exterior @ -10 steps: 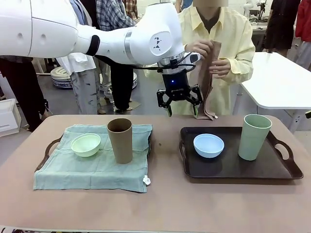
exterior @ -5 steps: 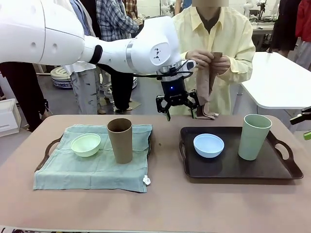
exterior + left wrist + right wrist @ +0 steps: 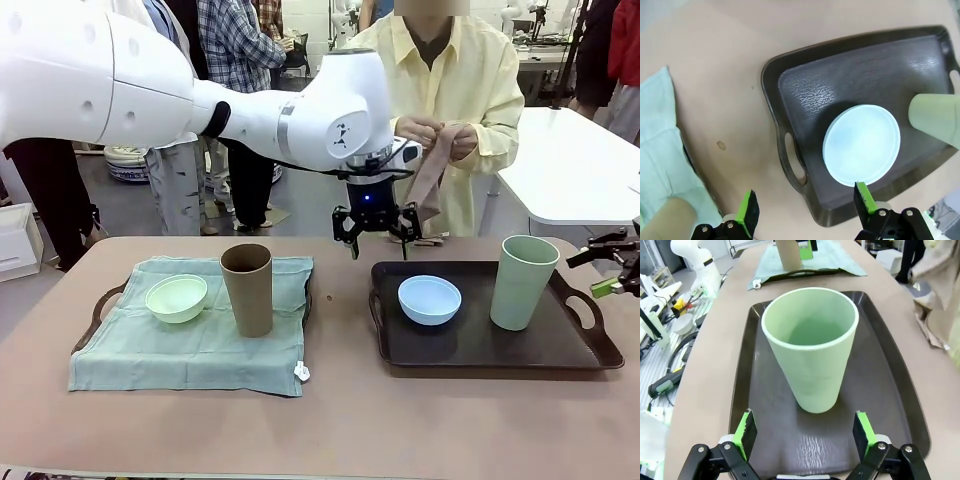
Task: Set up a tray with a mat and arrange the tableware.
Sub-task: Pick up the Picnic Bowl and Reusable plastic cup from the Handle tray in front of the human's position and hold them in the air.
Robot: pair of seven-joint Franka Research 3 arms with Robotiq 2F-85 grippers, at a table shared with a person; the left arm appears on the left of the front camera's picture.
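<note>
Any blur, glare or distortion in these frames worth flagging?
Front view: even light, sharp, no harsh glare. Left wrist view: pale green cup and brown cup at the edges are out of focus, faint sheen on the tray. Right wrist view: wide-angle lens bows the tray's edges.

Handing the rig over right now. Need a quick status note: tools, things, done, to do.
Left tool: open, empty, over the left end of the right tray, by the blue bowl.
Right tool: open, empty, facing the pale green cup.
Left tray: green mat laid, mint bowl and brown cup on it. Looks done.
Right tray: blue bowl and pale green cup on bare tray, no mat.
Person's hands hold a brown cloth at the far side.
To do: probably clear the right tray, lay that cloth, reset bowl and cup.
</note>
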